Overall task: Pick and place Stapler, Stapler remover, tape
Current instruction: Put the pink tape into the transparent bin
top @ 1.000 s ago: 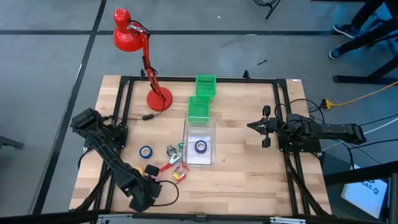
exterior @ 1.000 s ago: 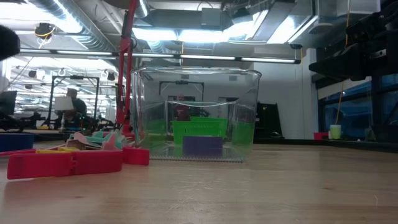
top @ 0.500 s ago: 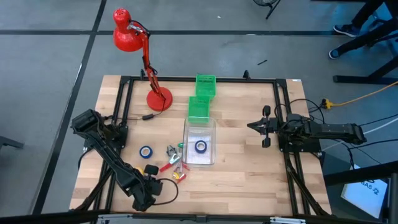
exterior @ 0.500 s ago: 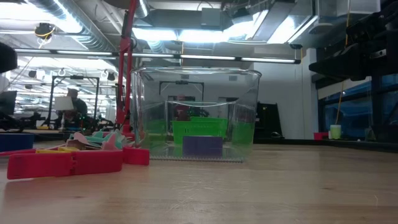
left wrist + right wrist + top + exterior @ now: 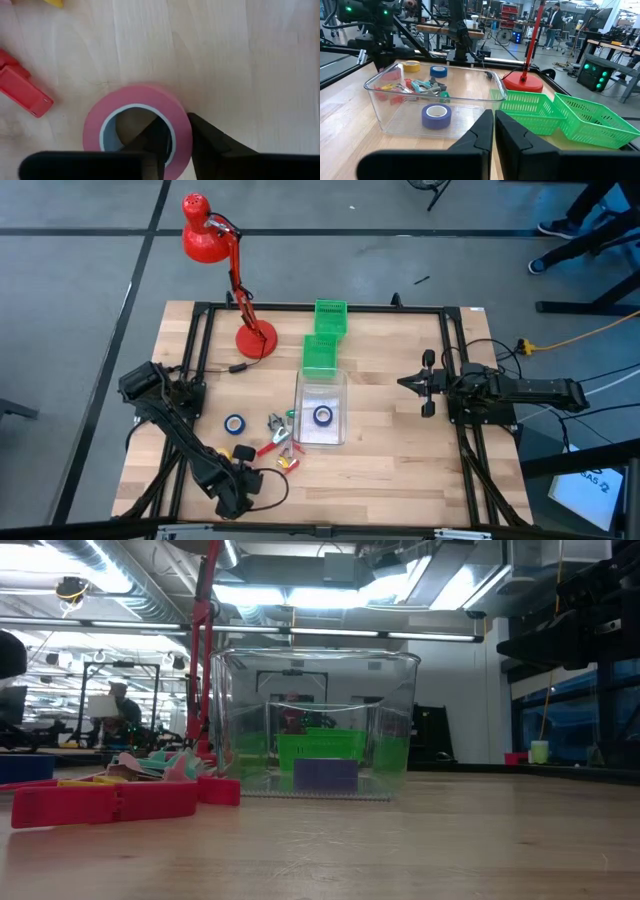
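Tape is your step: the left gripper [image 5: 172, 142] pinches the pink roll's [image 5: 135, 107] wall, fingers nearly closed, on the desk [image 5: 400, 450] at its near-left; next lift it to the clear bin [image 5: 320, 420], while your right gripper [image 5: 494, 131] waits closed.

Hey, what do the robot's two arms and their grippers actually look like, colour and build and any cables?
Both arms are matte black with chunky jointed links. The left arm trails a thin black cable looping on the wood beside its gripper. The right arm is a straight black bar; its gripper carries a short crosspiece with knobbed ends. Up close, the fingers are smooth black wedges tapering to tips. No markings show.
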